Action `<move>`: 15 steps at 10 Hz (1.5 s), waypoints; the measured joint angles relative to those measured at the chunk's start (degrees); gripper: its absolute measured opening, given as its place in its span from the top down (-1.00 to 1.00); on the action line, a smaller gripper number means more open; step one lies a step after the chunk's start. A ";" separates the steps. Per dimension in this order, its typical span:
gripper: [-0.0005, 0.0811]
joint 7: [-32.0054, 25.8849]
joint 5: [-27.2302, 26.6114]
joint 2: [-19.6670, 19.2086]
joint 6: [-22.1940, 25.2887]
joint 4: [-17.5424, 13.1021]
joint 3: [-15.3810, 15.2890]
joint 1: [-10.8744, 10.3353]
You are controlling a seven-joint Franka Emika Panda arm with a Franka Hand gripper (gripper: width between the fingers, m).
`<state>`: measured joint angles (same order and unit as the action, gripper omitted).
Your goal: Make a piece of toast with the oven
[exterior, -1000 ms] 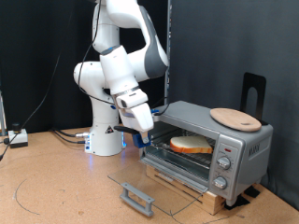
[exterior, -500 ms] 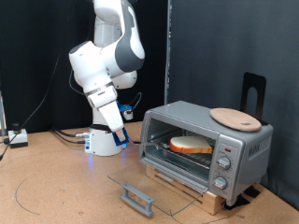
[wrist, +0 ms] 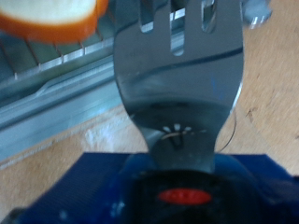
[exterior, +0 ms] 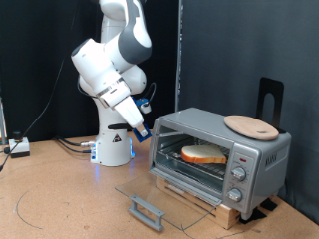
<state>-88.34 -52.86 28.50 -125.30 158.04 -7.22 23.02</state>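
The silver oven (exterior: pixel 221 157) stands on a slatted wooden base, its glass door (exterior: pixel 159 199) folded down flat. The piece of toast (exterior: pixel 202 154) lies on the wire rack inside. In the wrist view the toast (wrist: pixel 49 17) shows at the edge beside the rack. My gripper (exterior: pixel 141 127) hangs in the air just off the oven's side towards the exterior view's left, clear of the opening. It is shut on the black handle (wrist: pixel 177 182) of a slotted metal spatula (wrist: pixel 177 65), whose blade is bare and points towards the oven.
A round light wooden plate (exterior: pixel 251 125) lies on top of the oven. The door's grey handle (exterior: pixel 147 211) sticks out over the table in front. A black stand (exterior: pixel 271 98) rises behind the oven. Cables and a small box (exterior: pixel 18 146) lie at the exterior view's left.
My arm has drawn back from the oven's opening, up and towards the exterior view's left, taking the spatula with it. The toast stays on the rack.
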 joint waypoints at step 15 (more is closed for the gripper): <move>-0.06 1.14 -8.78 12.90 24.65 0.17 -5.79 -10.43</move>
<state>-87.20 -61.64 41.40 -100.66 158.20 -13.01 12.59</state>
